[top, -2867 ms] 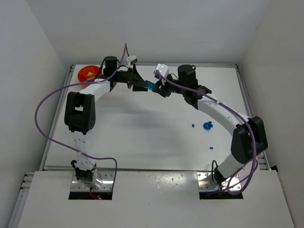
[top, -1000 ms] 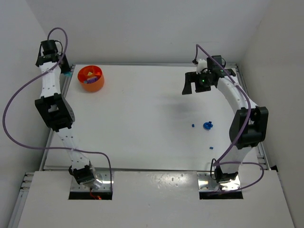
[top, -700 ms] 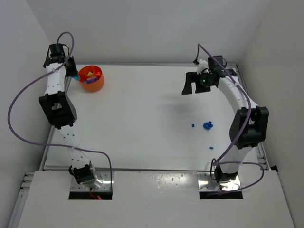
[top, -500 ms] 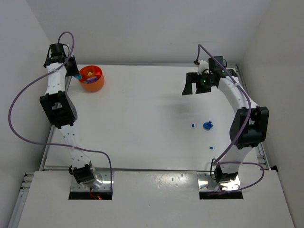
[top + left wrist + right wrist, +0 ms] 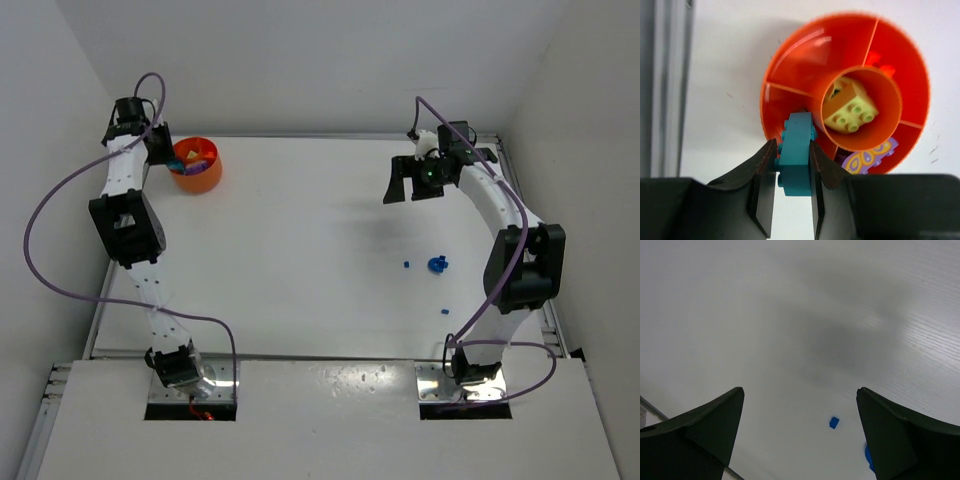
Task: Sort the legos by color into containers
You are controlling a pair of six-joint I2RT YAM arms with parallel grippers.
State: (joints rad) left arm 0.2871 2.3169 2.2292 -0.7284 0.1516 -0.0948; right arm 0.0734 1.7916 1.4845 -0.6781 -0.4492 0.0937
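My left gripper (image 5: 791,145) is shut on a teal lego (image 5: 796,150), held just above the near-left rim of the round orange container (image 5: 790,65). That bowl is split into outer sections around a centre cup. The cup holds a lime green lego (image 5: 850,107), one section holds a purple piece (image 5: 867,157), and another a small orange one (image 5: 880,65). From above, the left gripper (image 5: 160,150) hangs at the left edge of the bowl (image 5: 200,176). My right gripper (image 5: 412,180) stands open and empty, high over the table. Below it lie a tiny blue lego (image 5: 834,422) and a larger blue one (image 5: 867,457).
Three blue legos lie loose on the right half of the table: a larger one (image 5: 437,264), a tiny one (image 5: 407,264) and another tiny one (image 5: 445,311). A metal rail (image 5: 670,85) runs along the table's left edge, right beside the bowl. White walls enclose the table.
My left arm has swung right from the table's far-left corner to the bowl's left rim, still gripping the teal lego. The right arm has moved right and opened.
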